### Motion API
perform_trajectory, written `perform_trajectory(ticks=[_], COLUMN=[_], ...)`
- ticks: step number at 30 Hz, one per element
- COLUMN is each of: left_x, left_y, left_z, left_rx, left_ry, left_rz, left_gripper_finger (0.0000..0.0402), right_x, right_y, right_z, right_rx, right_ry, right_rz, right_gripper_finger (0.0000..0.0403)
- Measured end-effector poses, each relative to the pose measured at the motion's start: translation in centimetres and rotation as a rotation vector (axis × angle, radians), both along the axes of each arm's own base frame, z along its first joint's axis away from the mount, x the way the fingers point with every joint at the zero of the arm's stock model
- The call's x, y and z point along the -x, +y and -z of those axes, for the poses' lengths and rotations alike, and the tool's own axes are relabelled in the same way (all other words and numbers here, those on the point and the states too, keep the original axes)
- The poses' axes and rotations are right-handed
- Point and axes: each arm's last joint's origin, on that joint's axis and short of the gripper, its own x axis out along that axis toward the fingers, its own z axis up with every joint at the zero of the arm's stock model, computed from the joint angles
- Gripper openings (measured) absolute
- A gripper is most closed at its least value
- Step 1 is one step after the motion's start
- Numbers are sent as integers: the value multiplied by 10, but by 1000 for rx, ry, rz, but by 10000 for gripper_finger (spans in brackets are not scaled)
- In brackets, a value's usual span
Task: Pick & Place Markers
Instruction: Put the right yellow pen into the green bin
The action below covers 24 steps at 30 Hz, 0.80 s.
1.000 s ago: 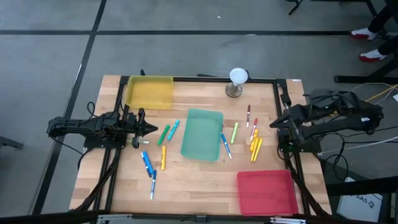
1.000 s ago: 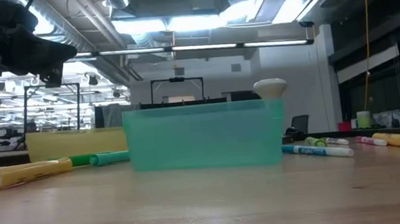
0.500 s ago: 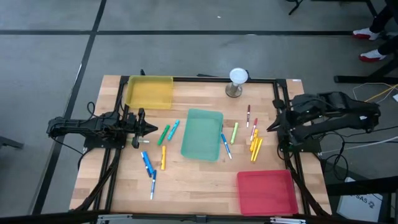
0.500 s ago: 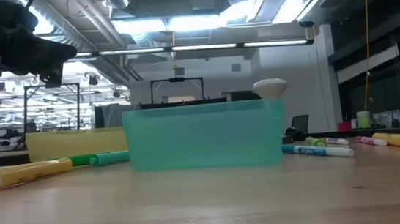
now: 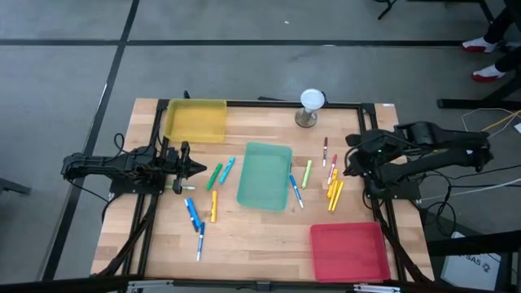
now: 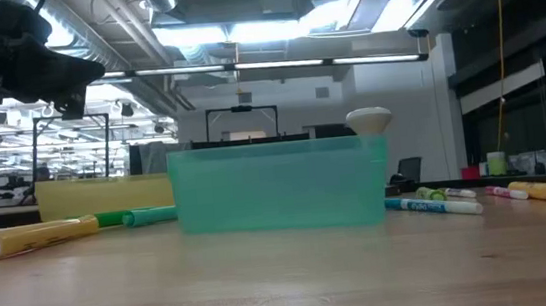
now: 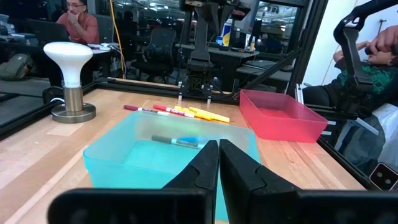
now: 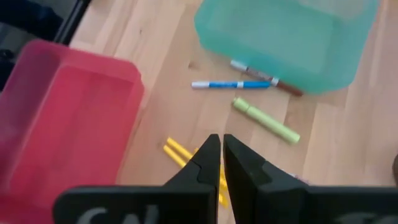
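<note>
Left claw (image 5: pixel 198 168) shut, empty, parked at the counter's (image 5: pixel 252 236) left side beside the green marker (image 5: pixel 214 177). Markers lie loose either side of the teal tray (image 5: pixel 264 176). Right claw (image 5: pixel 350 168) shut, empty, above the yellow markers (image 5: pixel 334 194).

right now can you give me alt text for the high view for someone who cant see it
Overhead view of a wooden table with markers scattered around a teal tray, a yellow tray at the far left and a red tray at the near right. The left gripper and right gripper are both shut and empty at the table's sides.
</note>
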Motion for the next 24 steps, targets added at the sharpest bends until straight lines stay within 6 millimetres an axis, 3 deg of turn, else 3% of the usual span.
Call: perform_trajectory(ticks=[18, 24], left_x=[0, 0], left_y=[0, 0], left_z=[0, 0], left_rx=[0, 0], left_ry=[-1, 0], left_rz=[0, 0], left_gripper_finger=[9, 8], right_x=[-8, -9], right_y=[0, -1], right_z=[16, 32], right_rx=[93, 153], right_ry=[172, 234], right_rz=[-134, -129], right_gripper_finger=[21, 21])
